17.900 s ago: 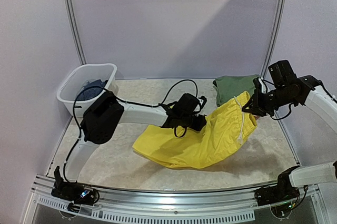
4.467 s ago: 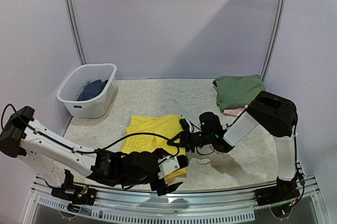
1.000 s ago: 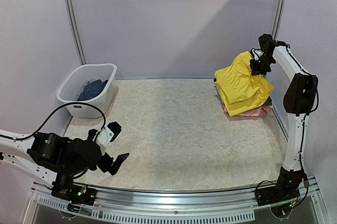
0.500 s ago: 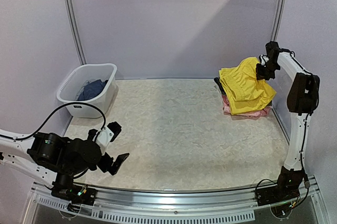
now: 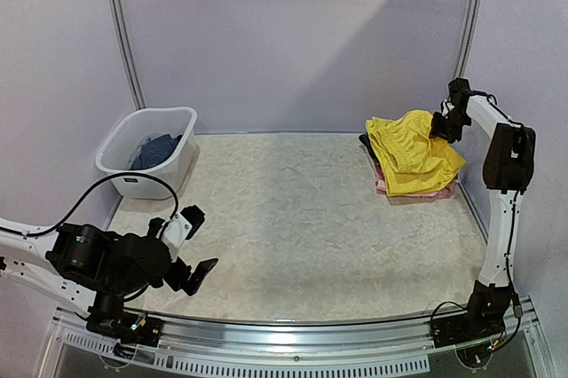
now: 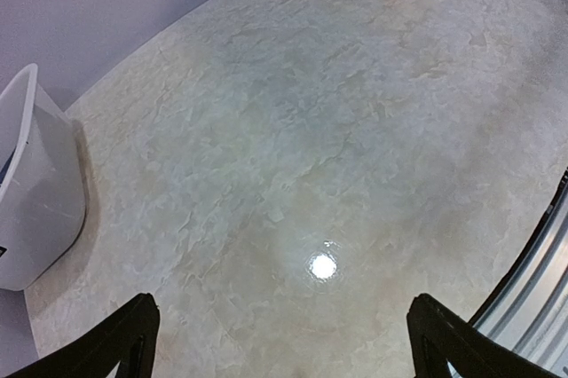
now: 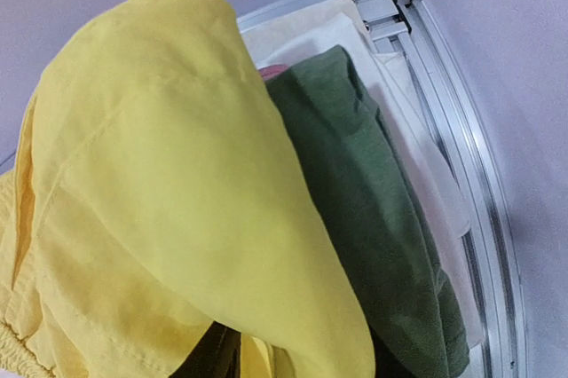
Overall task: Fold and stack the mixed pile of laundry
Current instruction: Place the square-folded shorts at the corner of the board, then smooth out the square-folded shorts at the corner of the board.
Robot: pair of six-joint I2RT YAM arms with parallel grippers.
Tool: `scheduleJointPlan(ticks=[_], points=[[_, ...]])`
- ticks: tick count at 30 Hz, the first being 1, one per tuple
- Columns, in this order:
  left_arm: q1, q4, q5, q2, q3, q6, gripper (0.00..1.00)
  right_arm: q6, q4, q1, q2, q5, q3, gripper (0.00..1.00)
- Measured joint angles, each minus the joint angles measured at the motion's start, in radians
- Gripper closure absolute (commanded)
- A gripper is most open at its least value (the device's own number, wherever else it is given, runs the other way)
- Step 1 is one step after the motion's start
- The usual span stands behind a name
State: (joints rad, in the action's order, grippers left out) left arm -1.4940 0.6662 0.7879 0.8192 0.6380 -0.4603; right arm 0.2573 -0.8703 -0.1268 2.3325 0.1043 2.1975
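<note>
The yellow shorts (image 5: 410,152) lie folded on top of the stack at the back right, over the pink garment (image 5: 424,191). My right gripper (image 5: 441,124) is at the shorts' back right edge. In the right wrist view the yellow shorts (image 7: 169,192) drape over the jaws and hide them. Only parts of both dark fingers show, and the olive-green top (image 7: 377,218) lies beneath. My left gripper (image 5: 197,243) hovers open and empty over the table's front left, with its two fingertips (image 6: 124,342) far apart. A dark blue garment (image 5: 158,149) lies in the basket.
The white slotted basket (image 5: 174,116) stands at the back left, and its wall (image 6: 35,200) shows in the left wrist view. A metal rail (image 7: 461,174) and the wall run close behind and to the right of the stack.
My right gripper has come down and slightly right with the yellow shorts, which now lie flatter on the stack. The left arm has risen and moved to the front left.
</note>
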Motion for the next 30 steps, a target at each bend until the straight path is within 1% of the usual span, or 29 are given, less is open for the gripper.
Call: scheduleJointPlan(ticks=[2, 4, 8, 11, 14, 17, 21, 22, 27, 30], points=[[0.000, 0.000, 0.000, 0.000, 0.000, 0.000, 0.00, 0.019, 0.006, -0.006, 0.000, -0.008, 0.000, 0.47], [0.000, 0.000, 0.000, 0.000, 0.000, 0.000, 0.00, 0.037, 0.008, -0.014, 0.000, -0.018, 0.000, 0.39], [0.000, 0.000, 0.000, 0.000, 0.000, 0.000, 0.00, 0.072, 0.021, -0.025, -0.002, -0.026, 0.001, 0.21], [0.000, 0.000, 0.000, 0.000, 0.000, 0.000, 0.01, 0.079, 0.026, -0.026, -0.013, -0.041, 0.002, 0.19], [0.000, 0.000, 0.001, 0.000, 0.000, 0.000, 0.00, 0.089, 0.039, -0.022, -0.044, -0.042, -0.002, 0.22], [0.000, 0.000, 0.003, 0.000, 0.000, 0.000, 0.00, 0.090, 0.082, -0.009, -0.109, -0.038, -0.039, 0.30], [0.000, 0.000, 0.005, 0.002, 0.000, 0.000, 0.00, 0.084, 0.153, 0.016, -0.177, -0.014, -0.080, 0.51], [0.000, 0.000, 0.005, 0.002, 0.000, 0.000, 0.00, 0.089, 0.173, 0.022, -0.184, -0.005, -0.087, 0.55], [0.000, 0.000, 0.006, 0.019, 0.000, 0.000, 0.00, 0.100, 0.237, 0.033, -0.161, 0.041, -0.096, 0.67], [0.000, 0.000, 0.008, 0.027, 0.000, 0.000, 0.00, 0.094, 0.241, 0.032, -0.097, 0.061, -0.040, 0.71]])
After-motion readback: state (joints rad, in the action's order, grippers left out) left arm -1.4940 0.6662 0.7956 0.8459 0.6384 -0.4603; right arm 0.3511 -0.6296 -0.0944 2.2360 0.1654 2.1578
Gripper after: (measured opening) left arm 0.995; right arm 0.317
